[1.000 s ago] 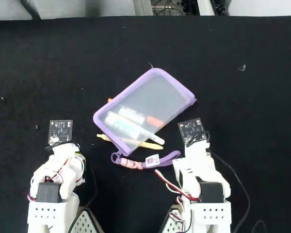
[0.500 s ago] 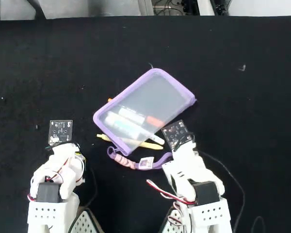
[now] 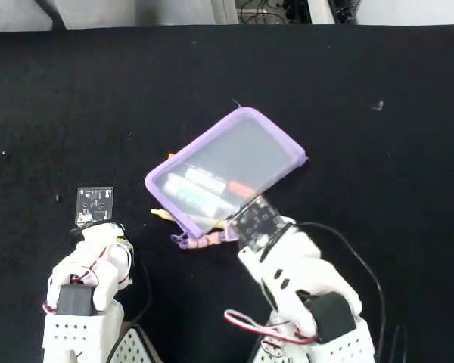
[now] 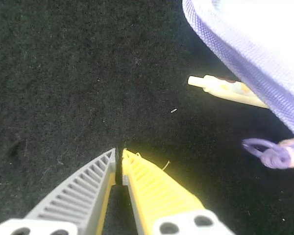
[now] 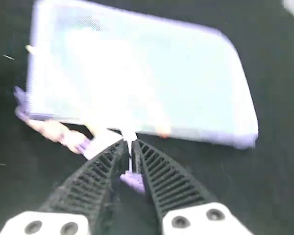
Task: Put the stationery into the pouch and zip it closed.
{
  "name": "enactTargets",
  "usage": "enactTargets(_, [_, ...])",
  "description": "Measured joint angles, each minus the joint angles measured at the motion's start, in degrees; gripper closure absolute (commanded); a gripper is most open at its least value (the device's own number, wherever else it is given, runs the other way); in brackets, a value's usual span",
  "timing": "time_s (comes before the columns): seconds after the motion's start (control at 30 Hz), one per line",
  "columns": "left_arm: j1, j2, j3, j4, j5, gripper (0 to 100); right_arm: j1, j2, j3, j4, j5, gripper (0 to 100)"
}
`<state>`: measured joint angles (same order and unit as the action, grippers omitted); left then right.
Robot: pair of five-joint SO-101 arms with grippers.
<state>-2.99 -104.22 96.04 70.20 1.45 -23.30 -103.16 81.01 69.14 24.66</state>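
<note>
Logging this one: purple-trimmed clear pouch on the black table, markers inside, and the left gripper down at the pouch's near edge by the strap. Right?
One slip: it is the right gripper, not the left, at the near edge of the pouch by the strap; the right wrist view shows it. The left gripper sits apart over the table. Purple trim and markers inside are correct.

The left tool hangs over the black bench, grey and yellow jaws pressed together. Beyond lie a yellow pen tucked against the purple pouch and a looped strap.
</note>
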Motion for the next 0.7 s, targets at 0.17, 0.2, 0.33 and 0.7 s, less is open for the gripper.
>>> enactTargets(0.17, [0.0, 0.0, 0.0, 0.0, 0.0, 97, -4.2, 0.0, -0.5, 0.1, -2.5, 73.8])
enactTargets(0.2, [0.0, 0.0, 0.0, 0.0, 0.0, 97, -4.9, 0.0, -0.5, 0.4, -3.1, 73.8])
enactTargets(0.33, [0.0, 0.0, 0.0, 0.0, 0.0, 97, -10.5, 0.0, -0.5, 1.7, -2.1, 76.3])
enactTargets(0.7, [0.0, 0.0, 0.0, 0.0, 0.0, 97, -25.1, 21.4, -3.8, -1.7, 1.0, 77.7])
